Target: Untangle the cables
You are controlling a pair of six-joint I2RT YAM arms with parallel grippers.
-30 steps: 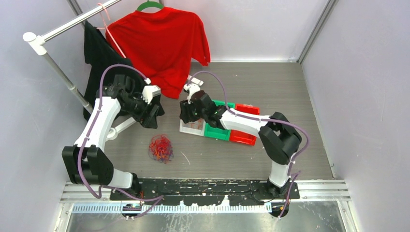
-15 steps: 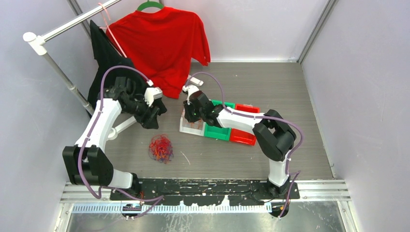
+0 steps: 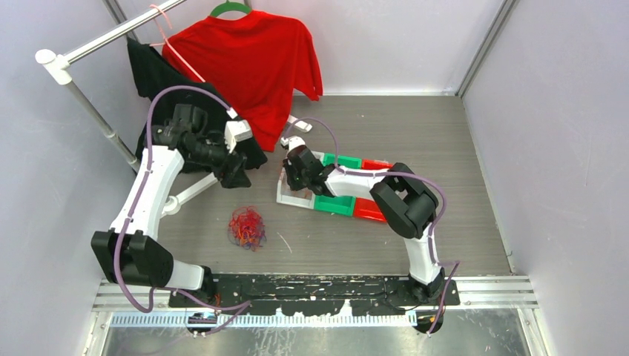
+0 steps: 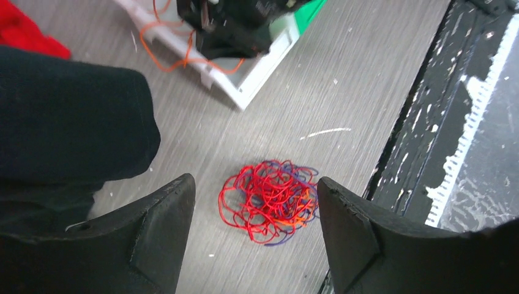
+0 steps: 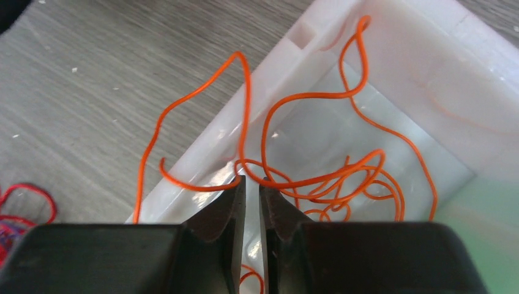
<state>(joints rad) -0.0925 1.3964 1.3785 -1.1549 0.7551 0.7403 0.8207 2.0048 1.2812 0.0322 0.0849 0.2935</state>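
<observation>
Over the tabletop (image 3: 445,141), seen from above, the mixed tangle (image 3: 247,227) lies near the front. The left gripper (image 3: 236,172) hangs beyond it and the right gripper (image 3: 295,176) dips into the white tray (image 3: 284,197).

From the left wrist, the fingers (image 4: 165,226) stand wide apart and empty, framing the tangle.

From the right wrist, the fingers are almost together where an orange wire (image 5: 352,180) crosses their tips; whether it is pinched cannot be told.

Sorting by colour seems under way. The next move probably calls for the left arm to descend and nip one loose strand.

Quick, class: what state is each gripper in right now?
Left gripper: open, empty, above the cable tangle.
Right gripper: fingers almost closed at an orange cable; grip cannot be told.
</observation>
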